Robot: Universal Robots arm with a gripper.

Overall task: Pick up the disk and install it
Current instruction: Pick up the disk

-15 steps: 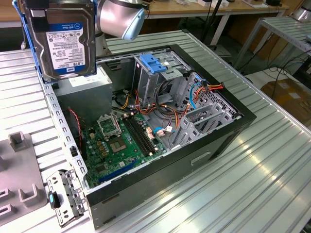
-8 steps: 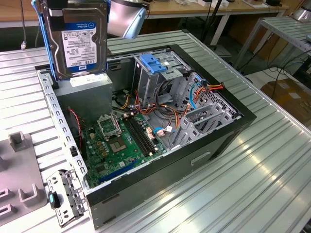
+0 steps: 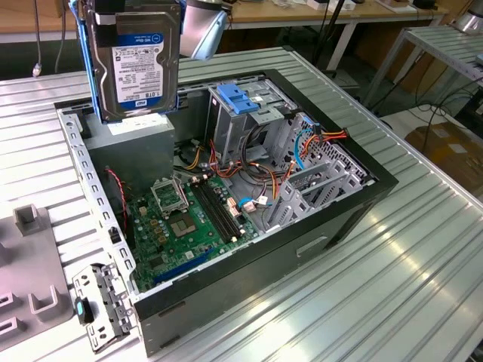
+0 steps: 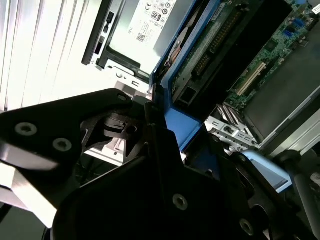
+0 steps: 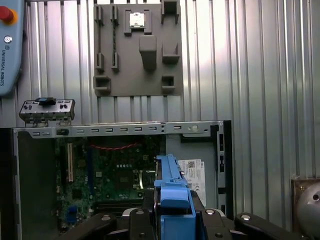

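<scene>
Exterior view: white-and-blue-labelled disk aloft

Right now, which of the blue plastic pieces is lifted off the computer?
The blue bracket edging the disk, held above the case; the blue latch sits on the drive cage inside.

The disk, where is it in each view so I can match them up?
Exterior view: the disk hangs label-out over the open case, at the exterior view's upper left.
Second wrist view: the disk shows its board side and blue bracket, close up above the case.
First wrist view: the disk is edge-on, clamped in the end effector.
Shared landmark: the green motherboard.
</scene>
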